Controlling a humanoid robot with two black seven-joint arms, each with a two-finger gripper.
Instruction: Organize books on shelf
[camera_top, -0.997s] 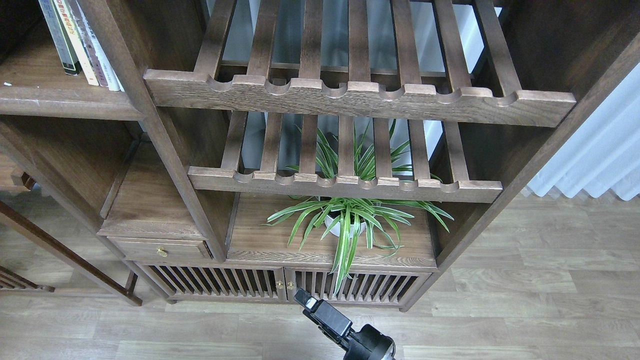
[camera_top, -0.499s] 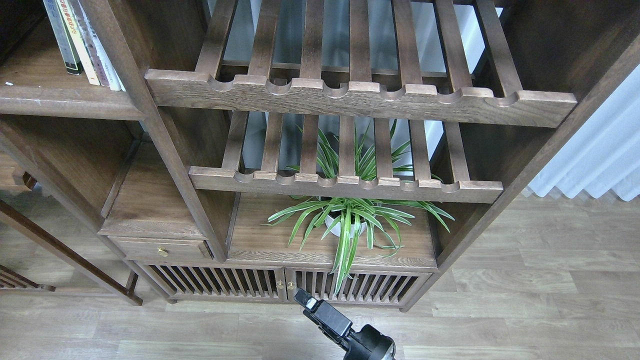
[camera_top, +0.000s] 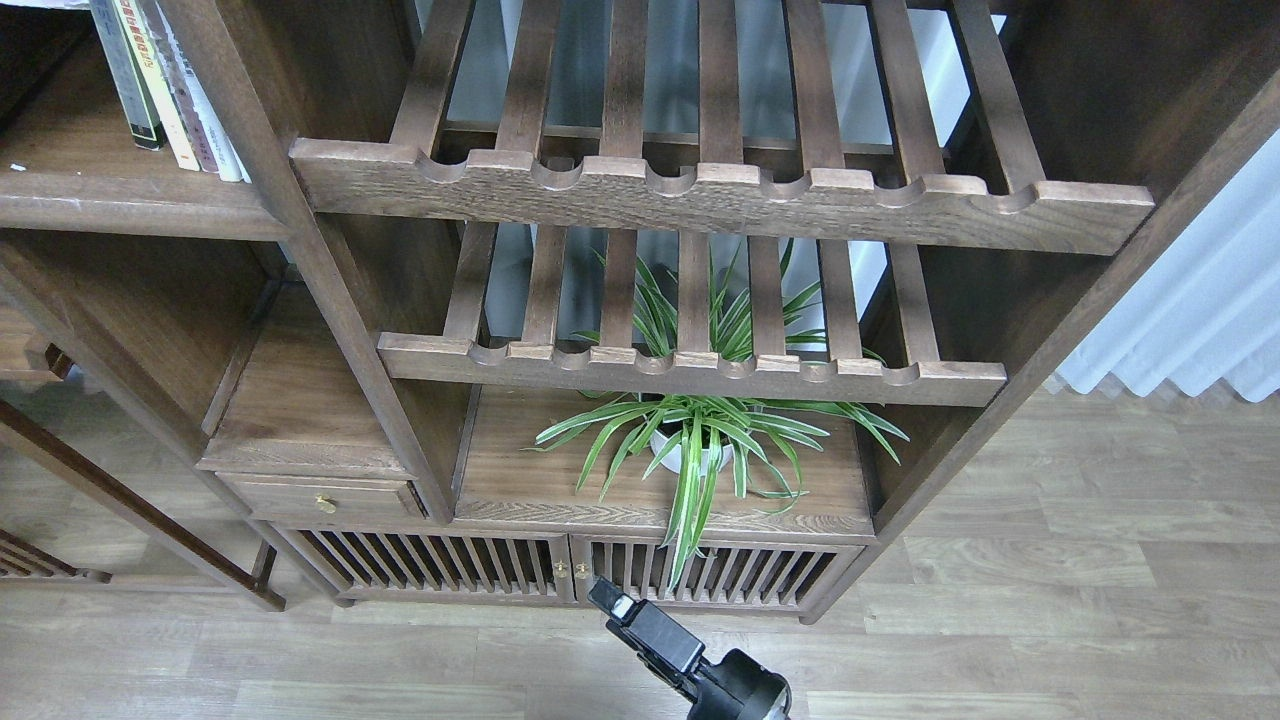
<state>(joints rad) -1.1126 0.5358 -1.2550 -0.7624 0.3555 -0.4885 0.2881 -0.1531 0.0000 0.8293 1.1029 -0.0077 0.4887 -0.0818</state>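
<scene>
Our claw (camera_top: 612, 603) hangs low over the floor (camera_top: 1050, 600); we cannot tell its finger state. Books (camera_top: 165, 85) stand upright on the shelf (camera_top: 120, 200).

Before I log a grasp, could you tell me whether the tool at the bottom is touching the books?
Apart. In the head view the tool sits low over the floor, while the books stand on the shelf at upper left.

Roughly four books (camera_top: 165, 85), two slatted racks (camera_top: 720, 195), one potted plant (camera_top: 695, 440), one claw (camera_top: 612, 598).
</scene>
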